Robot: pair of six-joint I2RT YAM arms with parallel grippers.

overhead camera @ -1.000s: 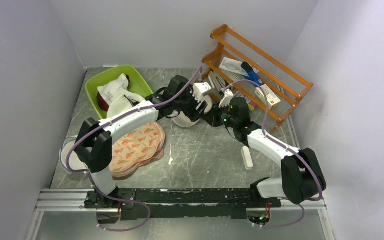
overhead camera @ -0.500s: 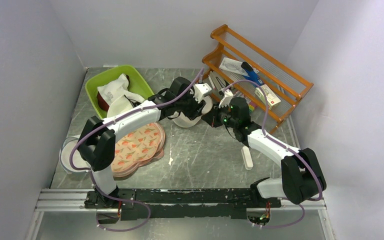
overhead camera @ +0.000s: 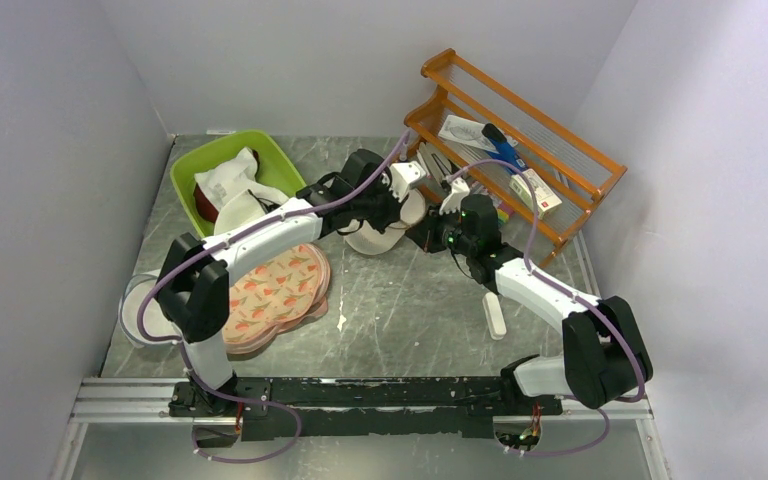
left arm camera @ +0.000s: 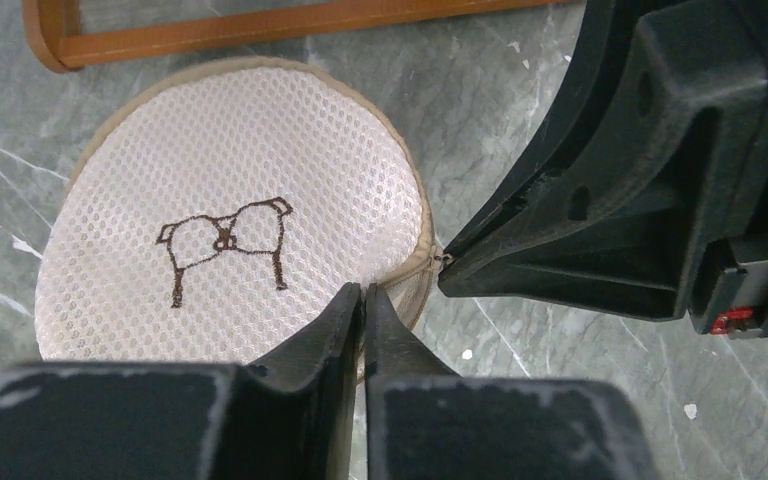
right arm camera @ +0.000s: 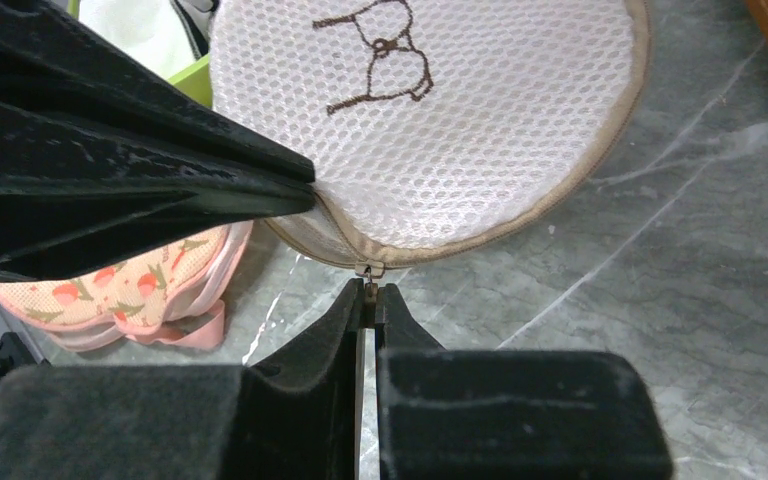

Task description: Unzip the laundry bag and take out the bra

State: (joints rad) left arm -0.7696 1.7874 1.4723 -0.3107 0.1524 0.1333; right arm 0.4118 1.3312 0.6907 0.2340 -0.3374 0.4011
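Marbled grey table [overhead camera: 410,310], green tub [overhead camera: 276,158] holding white garments [overhead camera: 232,178], laundry bag [left arm camera: 230,210] face up

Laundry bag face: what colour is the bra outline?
Dark brown outline on the white mesh bag; shows best in the left wrist view.

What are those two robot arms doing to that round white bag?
They are getting ready to unzip the laundry bag. The left pincer pinches the bag's rim, and the right pincer is shut on the little zipper pull at its edge. The zip looks closed, so nothing is out yet.
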